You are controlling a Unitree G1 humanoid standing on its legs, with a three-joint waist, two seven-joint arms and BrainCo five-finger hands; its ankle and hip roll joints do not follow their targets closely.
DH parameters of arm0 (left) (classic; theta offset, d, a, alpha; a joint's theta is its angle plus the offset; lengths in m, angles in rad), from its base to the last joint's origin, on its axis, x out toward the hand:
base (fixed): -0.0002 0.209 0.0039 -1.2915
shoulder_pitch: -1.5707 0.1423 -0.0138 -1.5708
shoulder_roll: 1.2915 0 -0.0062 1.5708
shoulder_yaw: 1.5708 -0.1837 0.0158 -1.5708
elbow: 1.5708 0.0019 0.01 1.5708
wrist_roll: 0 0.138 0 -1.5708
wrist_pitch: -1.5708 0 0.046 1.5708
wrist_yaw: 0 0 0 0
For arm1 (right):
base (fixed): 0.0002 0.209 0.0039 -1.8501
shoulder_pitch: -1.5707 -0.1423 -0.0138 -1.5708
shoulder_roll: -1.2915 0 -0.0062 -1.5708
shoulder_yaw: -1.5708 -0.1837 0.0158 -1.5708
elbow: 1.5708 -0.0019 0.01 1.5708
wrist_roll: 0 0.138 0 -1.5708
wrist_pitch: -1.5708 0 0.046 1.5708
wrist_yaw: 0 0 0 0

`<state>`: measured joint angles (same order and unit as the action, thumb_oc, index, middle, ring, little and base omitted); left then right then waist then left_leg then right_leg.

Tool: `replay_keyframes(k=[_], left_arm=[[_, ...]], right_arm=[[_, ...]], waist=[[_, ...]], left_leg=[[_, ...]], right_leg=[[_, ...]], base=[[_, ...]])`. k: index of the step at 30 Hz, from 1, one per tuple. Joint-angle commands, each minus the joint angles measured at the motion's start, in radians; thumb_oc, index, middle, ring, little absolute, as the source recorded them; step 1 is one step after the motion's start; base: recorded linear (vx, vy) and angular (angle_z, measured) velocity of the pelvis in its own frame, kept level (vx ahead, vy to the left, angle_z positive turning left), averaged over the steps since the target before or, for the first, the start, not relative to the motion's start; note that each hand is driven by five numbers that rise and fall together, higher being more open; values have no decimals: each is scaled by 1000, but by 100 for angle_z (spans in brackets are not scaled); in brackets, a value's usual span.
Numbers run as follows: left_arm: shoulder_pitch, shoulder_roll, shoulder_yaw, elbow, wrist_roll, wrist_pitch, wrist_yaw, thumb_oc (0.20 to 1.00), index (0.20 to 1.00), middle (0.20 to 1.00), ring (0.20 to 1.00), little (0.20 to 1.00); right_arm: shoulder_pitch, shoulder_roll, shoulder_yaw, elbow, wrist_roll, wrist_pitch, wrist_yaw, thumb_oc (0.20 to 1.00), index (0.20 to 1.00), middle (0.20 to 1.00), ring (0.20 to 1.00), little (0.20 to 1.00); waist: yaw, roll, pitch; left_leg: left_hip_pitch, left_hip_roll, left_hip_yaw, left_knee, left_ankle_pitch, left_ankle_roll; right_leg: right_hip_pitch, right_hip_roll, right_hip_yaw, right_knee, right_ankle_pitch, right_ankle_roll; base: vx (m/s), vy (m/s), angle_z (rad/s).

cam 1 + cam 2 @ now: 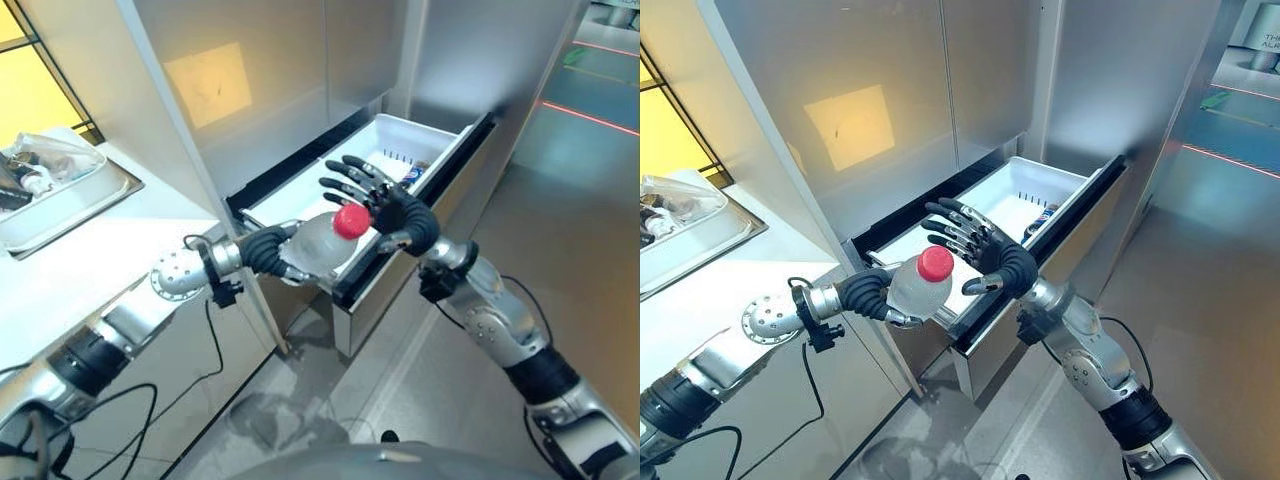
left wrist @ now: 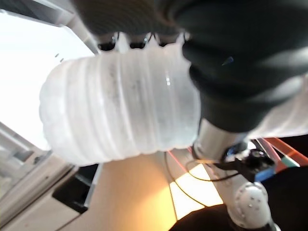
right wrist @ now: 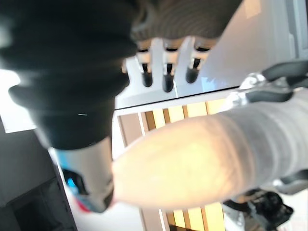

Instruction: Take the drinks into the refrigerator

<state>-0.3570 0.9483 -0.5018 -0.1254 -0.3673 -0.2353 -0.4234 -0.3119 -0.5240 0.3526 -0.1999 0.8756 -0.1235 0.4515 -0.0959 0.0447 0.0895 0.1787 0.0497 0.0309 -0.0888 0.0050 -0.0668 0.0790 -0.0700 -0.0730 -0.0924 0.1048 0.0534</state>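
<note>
White counter (image 1: 90,260) at left, w/ a metal tray (image 1: 95,200) set on it near the far edge. Tray holds a clear plastic bag (image 1: 55,150) and dark small items, too small to tell apart. Yellow-lit window (image 1: 30,100) behind the tray, dark frame. Grey glossy floor (image 1: 560,230) at right, crossed by red-lit strips (image 1: 590,117) in the far corner. Dark wet-looking patch (image 1: 270,415) on the floor.
</note>
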Motion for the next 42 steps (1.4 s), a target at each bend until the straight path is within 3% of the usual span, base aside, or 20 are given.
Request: replay_keyframes(k=[1, 7, 27, 42], left_arm=[[-101, -14, 159, 43, -67, -48, 35, 200, 200, 200, 200, 200], [-123, -24, 149, 63, -74, -43, 42, 200, 200, 200, 200, 200], [-164, -82, 134, 54, -25, -45, 83, 200, 200, 200, 200, 200], [-218, -121, 93, 46, -2, -49, 112, 200, 200, 200, 200, 200]], right_arm=[[-53, -5, -87, -81, -12, -78, 5, 1000, 1000, 1000, 1000, 1000], [-79, 4, -75, -72, -35, -85, -6, 1000, 1000, 1000, 1000, 1000], [-79, 107, 147, 49, -44, 2, 40, 1000, 1000, 1000, 1000, 1000], [-104, 151, 228, 95, -67, 3, 32, 1000, 1000, 1000, 1000, 1000]], waist=[[-9, -36, -9], [-8, -39, -11], [0, -53, -12], [5, -63, -11]], left_leg=[[-24, -70, -26, 84, -109, 77], [-20, -70, -30, 84, -112, 77], [-10, -64, -49, 81, -111, 74], [-24, -67, -62, 81, -98, 74]], right_leg=[[64, 16, -25, 71, -160, 17], [64, 18, -27, 78, -165, 15], [77, 25, -39, 81, -177, 4], [69, 23, -48, 81, -170, 3]], base=[[0, 0, 0], [0, 0, 0], [0, 0, 0], [-2, 0, 1]])
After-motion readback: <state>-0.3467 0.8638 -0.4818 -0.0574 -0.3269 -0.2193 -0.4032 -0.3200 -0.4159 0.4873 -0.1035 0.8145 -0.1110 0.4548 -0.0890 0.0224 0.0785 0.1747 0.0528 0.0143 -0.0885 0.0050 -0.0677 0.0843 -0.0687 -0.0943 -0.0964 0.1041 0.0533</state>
